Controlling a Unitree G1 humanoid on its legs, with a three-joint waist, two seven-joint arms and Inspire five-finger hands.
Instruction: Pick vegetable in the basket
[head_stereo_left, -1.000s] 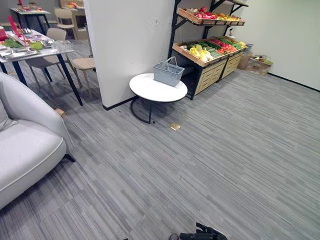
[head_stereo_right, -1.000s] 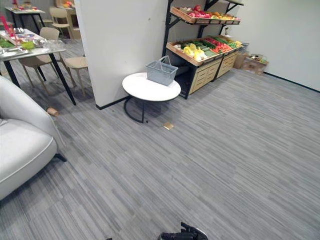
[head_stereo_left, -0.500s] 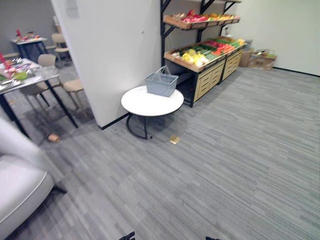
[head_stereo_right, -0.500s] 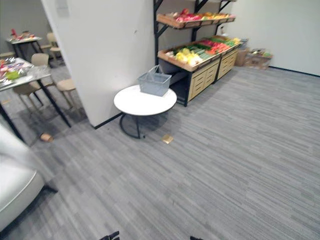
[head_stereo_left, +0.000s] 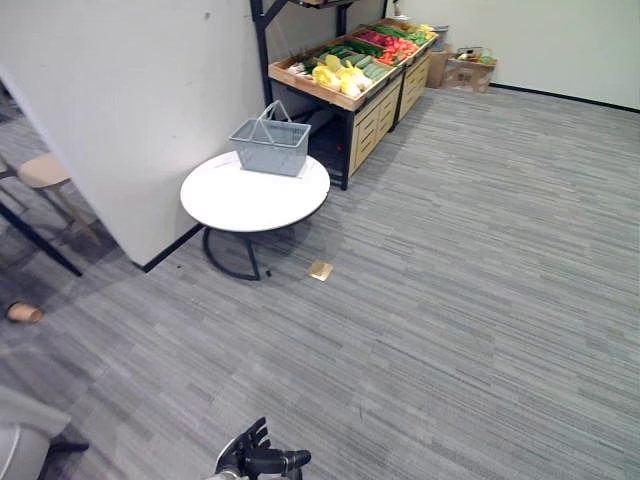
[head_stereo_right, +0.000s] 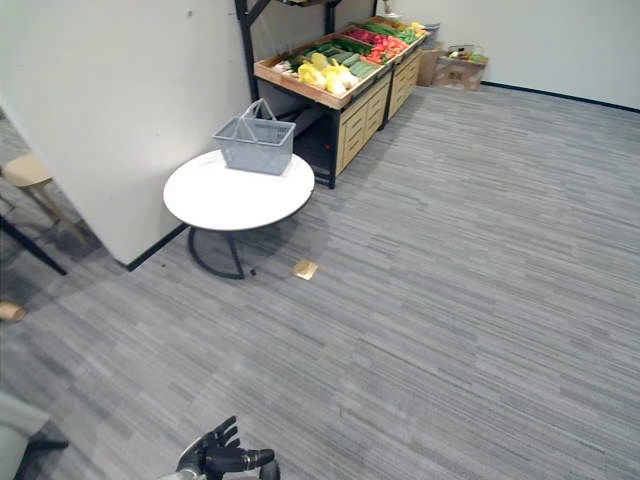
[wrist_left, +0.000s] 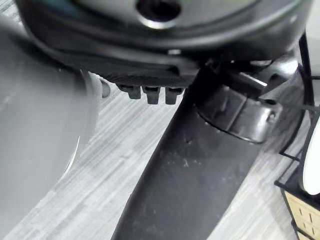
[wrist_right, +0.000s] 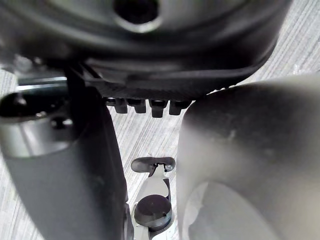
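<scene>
room: whole view swung vs half a sec ago, so the cam moved, not the stuff; approach stage imo, nothing picked yet
floor (head_stereo_left: 480, 280): grey streaky planks, flat, matte
wall (head_stereo_left: 120, 100): plain white, smooth
shelf (head_stereo_left: 372, 118): light wood crates + drawers on a black frame
table (head_stereo_left: 250, 200): round white top, thin black wire legs; sits nearer and further left in frame than before
basket (head_stereo_left: 270, 148): grey plastic, slatted sides, twin handles up; on the table's far edge, looks empty afaict
veg (head_stereo_left: 345, 72): yellow, green, red, lumpy; in the shelf crate, well apart from both hands
left hand (head_stereo_right: 215, 458): dark, fingers spread loose, holding nothing
right hand (wrist_right: 150, 95): open, holding nothing
</scene>
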